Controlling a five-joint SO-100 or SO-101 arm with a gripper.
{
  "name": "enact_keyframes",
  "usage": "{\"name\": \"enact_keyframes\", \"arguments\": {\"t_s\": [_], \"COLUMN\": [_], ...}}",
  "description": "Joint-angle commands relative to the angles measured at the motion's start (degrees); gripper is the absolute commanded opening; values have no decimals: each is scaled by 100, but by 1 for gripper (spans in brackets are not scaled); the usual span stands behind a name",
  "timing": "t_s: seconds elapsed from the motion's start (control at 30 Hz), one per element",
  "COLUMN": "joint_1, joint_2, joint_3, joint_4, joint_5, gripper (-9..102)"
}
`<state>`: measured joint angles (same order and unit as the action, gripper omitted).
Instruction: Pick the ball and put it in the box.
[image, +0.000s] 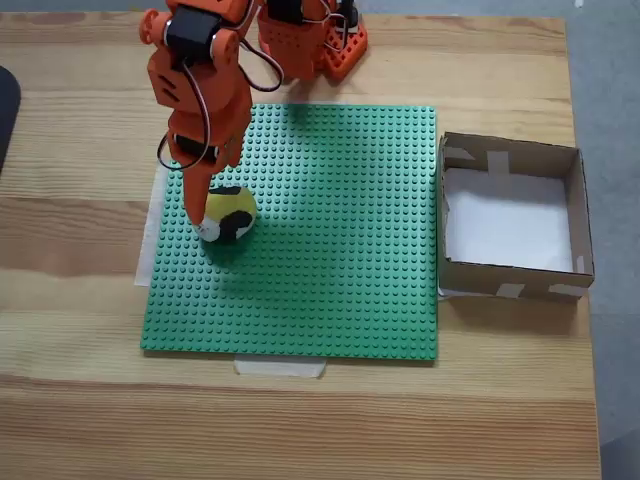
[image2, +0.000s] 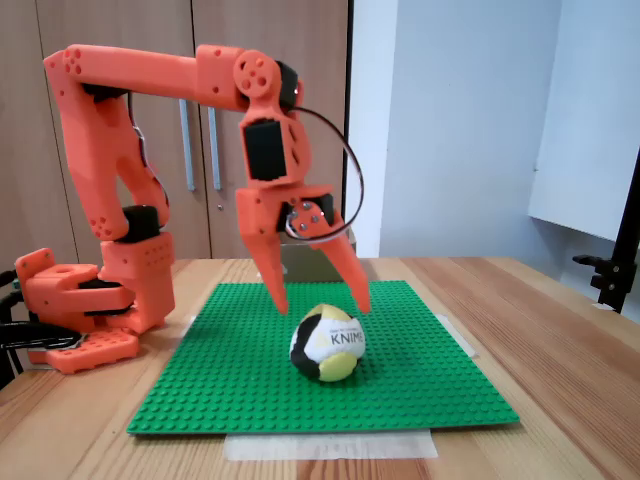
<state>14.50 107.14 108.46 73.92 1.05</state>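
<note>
the orange gripper (image2: 318, 303) hangs with its two fingers spread apart just above the ball (image2: 328, 343), not clamped on it. the ball sits on the green studded baseplate (image: 340, 250), toward its left side in a fixed view. the box (image: 575, 215) stands off the plate's right edge on the wooden table (image: 80, 400).

The arm (image2: 150, 150) is bright orange printed plastic, built of blocky, rounded-edged links. Black servo motors sit inside the joints, one dark block just above the pincer (image2: 318, 298). Thin dark cables (image2: 350, 170) loop loosely from the wrist. The pincer has 2 long tapered orange fingers (image2: 268, 262), with small screws around a round hub between them.
</note>
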Motion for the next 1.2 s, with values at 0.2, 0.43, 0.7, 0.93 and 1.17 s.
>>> {"name": "enact_keyframes", "arguments": {"t_s": [0.2, 0.43, 0.7, 0.93, 1.17], "joint_1": [-35, -62, -149, -158, -149], "joint_2": [0, 0, 0, 18, 97], "joint_3": [580, 765, 853, 826, 782], "joint_4": [-712, -1204, -1468, -1415, -1406], "joint_5": [-220, -193, -167, -123, -105], "gripper": [46, 45, 43, 44, 43]}}
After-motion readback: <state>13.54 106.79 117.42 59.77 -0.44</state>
